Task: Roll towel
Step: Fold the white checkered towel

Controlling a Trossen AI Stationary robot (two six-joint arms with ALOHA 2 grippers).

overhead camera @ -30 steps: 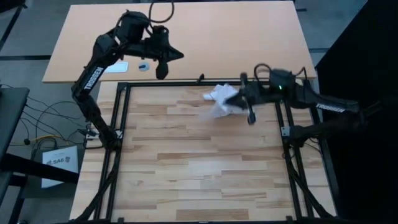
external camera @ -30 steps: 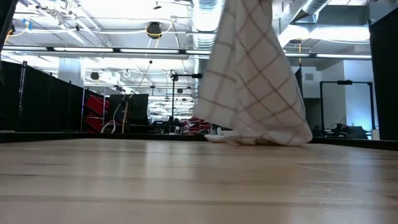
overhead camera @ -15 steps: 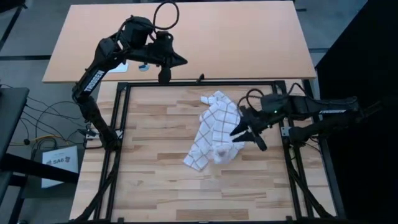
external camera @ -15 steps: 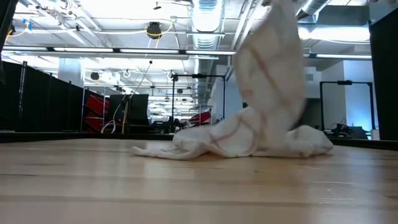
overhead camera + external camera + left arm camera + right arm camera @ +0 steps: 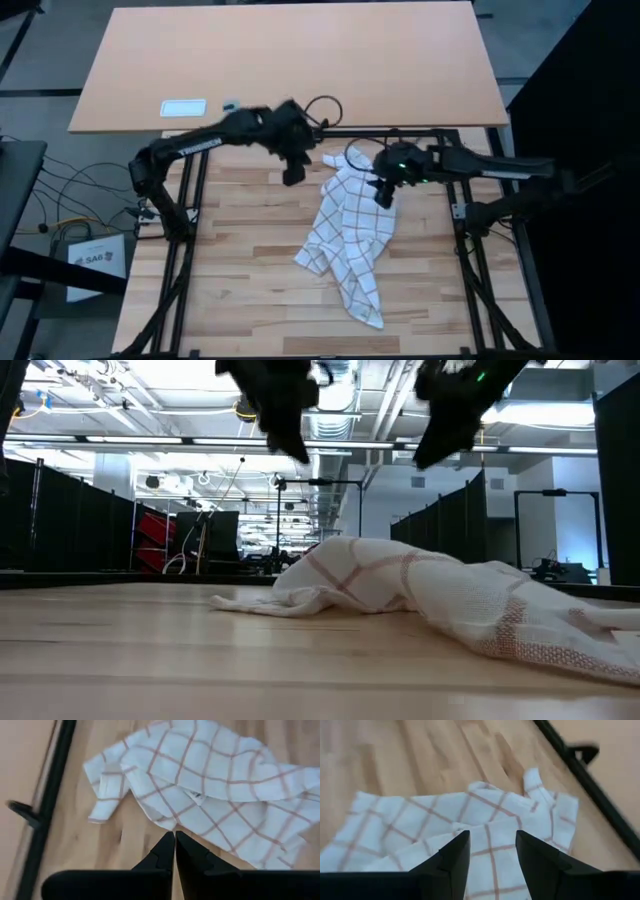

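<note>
The white towel [image 5: 352,232] with thin reddish-brown checks lies loosely spread and rumpled on the wooden table, running from near the far frame bar toward the near edge. In the low view the towel [image 5: 420,595] is a low heap. My right gripper [image 5: 492,842] hovers open above the towel's far part [image 5: 485,815], clear of it, as the low view of my right gripper [image 5: 425,455] shows. My left gripper [image 5: 174,840] is shut and hangs in the air just left of the towel's far end [image 5: 150,765]. In the high view my left gripper [image 5: 290,177] and my right gripper [image 5: 383,197] stand close together.
A black metal frame [image 5: 330,132] borders the wooden table. Behind it is a tan table with a white card [image 5: 183,107] and a small object [image 5: 230,103]. Bare wood lies left of the towel and along the near edge [image 5: 250,310].
My right gripper swung the hanging towel toward the near edge, opened and let go, then drew back toward the far edge. The towel has fallen and lies spread along the table. My left gripper has come from over the tan table down and right toward the towel's far end.
</note>
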